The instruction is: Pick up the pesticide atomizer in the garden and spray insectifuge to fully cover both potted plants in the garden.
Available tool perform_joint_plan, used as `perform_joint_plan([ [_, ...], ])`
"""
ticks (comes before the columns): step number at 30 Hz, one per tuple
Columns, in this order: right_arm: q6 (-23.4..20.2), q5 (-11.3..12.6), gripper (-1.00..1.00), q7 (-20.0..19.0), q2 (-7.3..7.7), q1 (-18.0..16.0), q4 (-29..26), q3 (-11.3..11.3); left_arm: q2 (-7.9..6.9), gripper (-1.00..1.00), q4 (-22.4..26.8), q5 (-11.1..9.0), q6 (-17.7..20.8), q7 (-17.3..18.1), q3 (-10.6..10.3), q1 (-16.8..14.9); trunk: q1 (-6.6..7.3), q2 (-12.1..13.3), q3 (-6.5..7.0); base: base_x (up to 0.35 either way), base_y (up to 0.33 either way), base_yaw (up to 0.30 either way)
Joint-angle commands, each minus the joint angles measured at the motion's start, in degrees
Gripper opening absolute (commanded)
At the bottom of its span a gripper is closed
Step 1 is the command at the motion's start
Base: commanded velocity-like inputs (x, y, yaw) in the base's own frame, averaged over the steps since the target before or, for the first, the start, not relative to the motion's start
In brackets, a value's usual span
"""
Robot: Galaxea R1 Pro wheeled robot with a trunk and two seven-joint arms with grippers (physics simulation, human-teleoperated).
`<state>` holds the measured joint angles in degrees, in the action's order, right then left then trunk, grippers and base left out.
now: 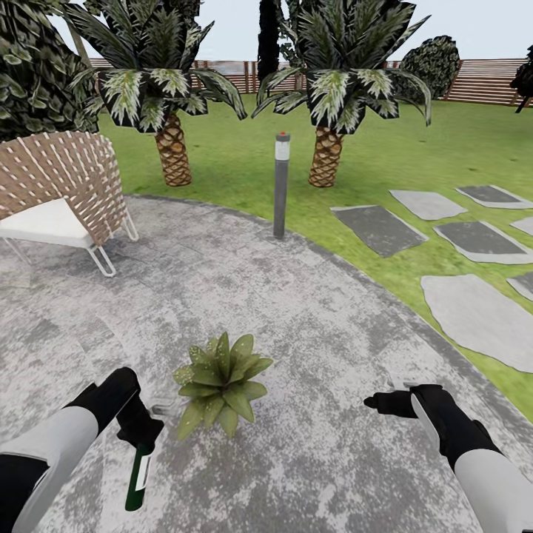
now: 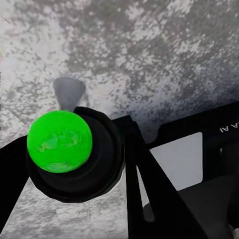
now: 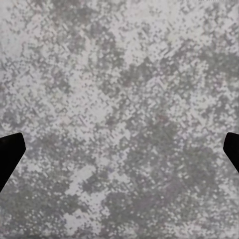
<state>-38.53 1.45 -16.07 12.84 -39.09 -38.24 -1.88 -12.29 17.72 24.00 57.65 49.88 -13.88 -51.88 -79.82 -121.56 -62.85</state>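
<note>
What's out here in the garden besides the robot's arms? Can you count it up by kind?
Tall palms with scaly trunks: 2
Small light-green leafy potted plant: 1
Dark green pesticide atomizer bottle: 1
Grey bollard post: 1
Woven wicker chair: 1
Total: 6

White forearms (image 1: 52, 444) — black wrists, black jaws.

potted plant (image 1: 222, 383) on paving (image 1: 311, 326), bollard (image 1: 281, 185) behind, chair (image 1: 59, 200) left

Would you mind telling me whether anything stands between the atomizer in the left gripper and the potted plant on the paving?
Nothing visible does. The left gripper holds the slim dark green atomizer bottle beside the light-green leafy potted plant, with bare grey paving between them.
</note>
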Motion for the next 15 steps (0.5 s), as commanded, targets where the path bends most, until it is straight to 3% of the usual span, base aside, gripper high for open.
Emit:
perform_joint_plan([
  [1, -0.32, 0.13, 1.00, -0.16, -0.01, -0.02, -0.10, -0.14, -0.04, -1.00, 0.06, 0.62, 0.17, 0.63, -0.06, -0.04, 0.01, -0.02, -0.05, 0.000, 0.000, 0.000],
  [15, -0.32, 0.13, 1.00, -0.17, 0.08, -0.02, -0.17, -0.14, -0.28, -1.00, -0.04, 0.72, 0.18, 0.67, -0.10, -5.80, 0.01, -0.02, -0.05, 0.000, 0.000, 0.000],
])
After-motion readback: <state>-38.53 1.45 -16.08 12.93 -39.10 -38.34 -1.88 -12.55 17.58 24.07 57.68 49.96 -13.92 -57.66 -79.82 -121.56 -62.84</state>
